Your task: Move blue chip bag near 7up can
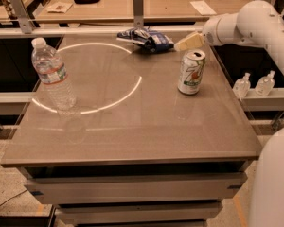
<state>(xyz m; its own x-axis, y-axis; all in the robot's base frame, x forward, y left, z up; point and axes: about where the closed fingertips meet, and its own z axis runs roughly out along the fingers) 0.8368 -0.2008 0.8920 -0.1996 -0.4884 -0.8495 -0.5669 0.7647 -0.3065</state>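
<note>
One gripper [185,42]: held over far edge of table [132,131], pointing left; open/closed state can't be told.
blue chip bag [146,38]: lies flat just left of gripper tip, near but apart; long axis approx. left-right, in line w/ gripper.
7up can [191,72]: upright, just camera-side of gripper.
next move (est.): short leftward reach is needed.

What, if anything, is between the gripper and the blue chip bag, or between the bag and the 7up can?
Nothing visible. The gripper hovers just beside the blue chip bag at the far edge of the table, and only bare tabletop lies between bag and 7up can. The water bottle stands well away from both.
</note>
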